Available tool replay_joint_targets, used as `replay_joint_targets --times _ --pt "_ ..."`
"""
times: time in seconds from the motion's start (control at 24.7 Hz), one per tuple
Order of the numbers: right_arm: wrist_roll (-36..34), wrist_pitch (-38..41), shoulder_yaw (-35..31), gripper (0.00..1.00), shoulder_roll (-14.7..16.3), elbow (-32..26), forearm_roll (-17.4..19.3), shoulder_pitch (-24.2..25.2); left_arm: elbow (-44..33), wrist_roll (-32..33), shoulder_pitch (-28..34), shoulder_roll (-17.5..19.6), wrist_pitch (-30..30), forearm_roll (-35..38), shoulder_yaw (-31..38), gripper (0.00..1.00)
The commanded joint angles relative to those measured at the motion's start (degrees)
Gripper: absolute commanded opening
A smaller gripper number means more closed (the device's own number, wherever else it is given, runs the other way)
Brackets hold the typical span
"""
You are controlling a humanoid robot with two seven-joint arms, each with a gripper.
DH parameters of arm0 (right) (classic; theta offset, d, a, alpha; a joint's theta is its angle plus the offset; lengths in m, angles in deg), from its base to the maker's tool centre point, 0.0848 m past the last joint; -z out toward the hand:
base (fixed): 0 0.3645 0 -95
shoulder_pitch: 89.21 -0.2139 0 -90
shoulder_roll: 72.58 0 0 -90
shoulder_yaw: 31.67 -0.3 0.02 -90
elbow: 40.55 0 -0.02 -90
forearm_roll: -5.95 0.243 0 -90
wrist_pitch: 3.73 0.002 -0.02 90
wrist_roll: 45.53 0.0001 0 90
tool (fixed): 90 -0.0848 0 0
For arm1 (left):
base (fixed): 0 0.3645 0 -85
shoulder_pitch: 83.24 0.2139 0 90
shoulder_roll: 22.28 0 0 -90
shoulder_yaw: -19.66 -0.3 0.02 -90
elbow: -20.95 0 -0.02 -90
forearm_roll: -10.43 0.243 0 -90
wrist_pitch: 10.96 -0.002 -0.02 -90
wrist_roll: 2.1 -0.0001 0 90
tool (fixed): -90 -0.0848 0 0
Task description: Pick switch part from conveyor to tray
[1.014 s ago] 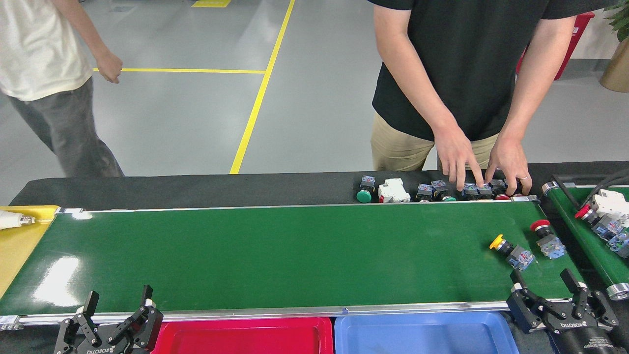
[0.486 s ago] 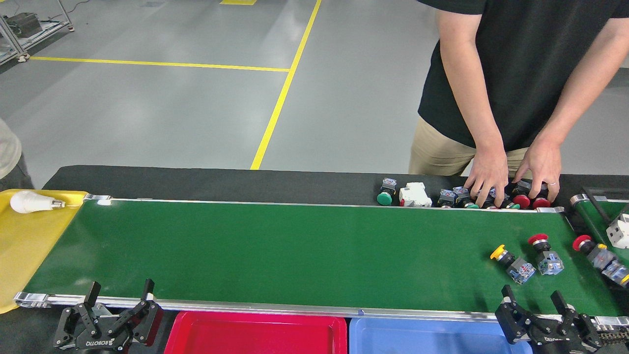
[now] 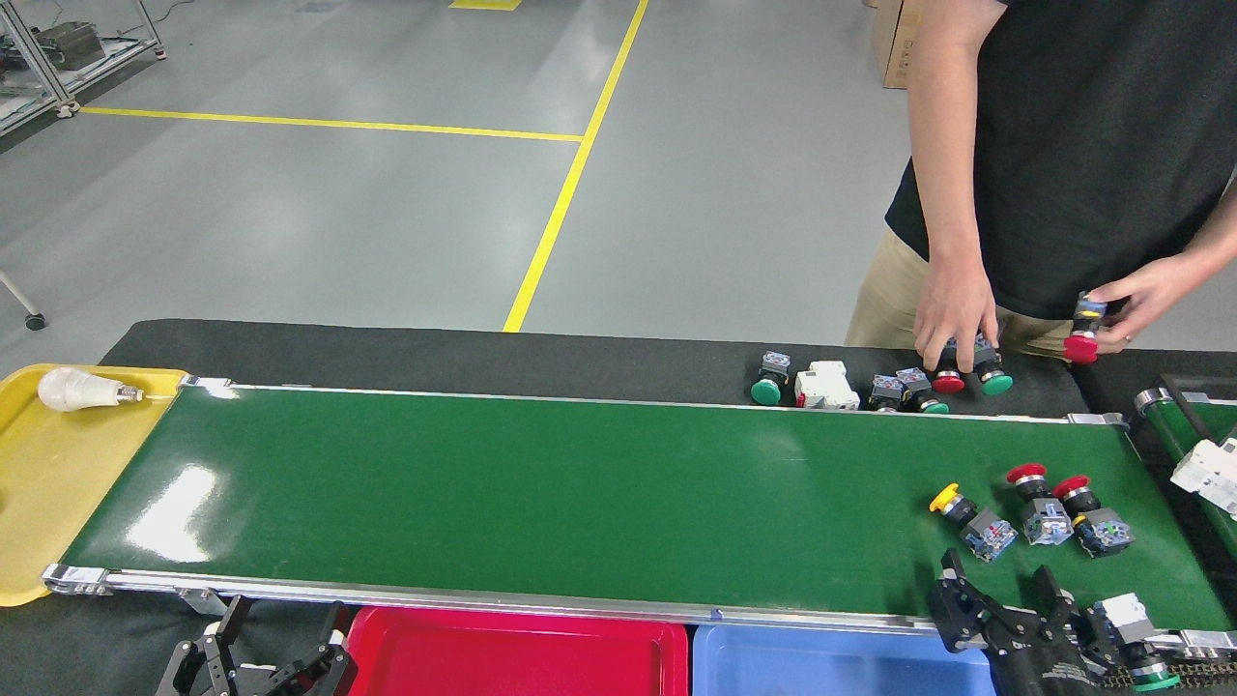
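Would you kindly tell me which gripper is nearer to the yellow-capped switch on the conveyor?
Right. The right gripper sits just below the yellow-capped switch, beside it; the left gripper is far off at the conveyor's opposite end.

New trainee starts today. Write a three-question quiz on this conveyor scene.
1. True or false: the yellow-capped switch lies on the conveyor.
2. How many switches lie together on the belt near the right gripper?
3. Which tray holds the light bulb: A red tray, B blue tray, C yellow tray?

Key: 1 true. 2 three. 3 C.
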Motion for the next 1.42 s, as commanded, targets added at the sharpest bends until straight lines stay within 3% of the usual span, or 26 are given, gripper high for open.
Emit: replay_joint_targets --times 0.0,0.16,0.24,0.32,0.41,0.61,0.85,1.01,1.14,1.38 --pt "-0.15 -1.91 0.88 0.98 0.04 0.85 0.0 -2.04 -0.11 -0.38 -0.07 0.02 -0.14 0.31 0.04 1.0" --pt "-0.33 -3.23 2.55 0.96 -0.14 4.98 0.0 -5.73 0.16 -0.64 -0.25 -0.25 -0.32 1.28 0.13 1.0" --pt "-0.42 -3.49 3.95 0.88 -0.05 5.59 0.09 -6.87 0.07 -0.73 -0.33 0.19 -0.32 1.28 0.57 1.0" --pt "-0.42 -3.23 5.1 0.68 0.13 5.51 0.17 -7.22 0.16 -0.73 -0.51 0.37 -0.32 1.37 0.74 1.0" --pt "-0.33 -3.32 6.5 0.33 0.39 5.51 0.0 -7.22 0.25 -0.73 -0.69 0.37 -0.32 1.28 0.74 1.0" --pt "-0.24 -2.26 9.75 0.04 1.44 4.89 0.0 -6.87 0.25 -0.73 -0.69 0.63 -0.32 1.28 1.01 1.0" --pt "-0.42 1.34 14.76 0.02 3.03 -0.29 -0.53 -5.81 0.16 -0.73 -0.77 0.72 -0.23 1.28 3.03 1.0" --pt "-0.42 4.06 17.14 0.02 3.03 -2.49 -2.73 -6.08 0.07 -0.73 -0.6 0.98 -0.14 1.19 3.64 1.0" --pt "-0.33 7.23 23.64 0.02 1.97 -5.74 -7.74 -6.69 0.07 -0.73 -0.42 1.07 -0.14 1.19 3.64 1.0" --pt "-0.15 9.78 40.43 0.02 -4.36 -4.51 -17.32 -7.48 0.16 -0.73 -0.16 0.98 -0.14 1.19 3.64 1.0"
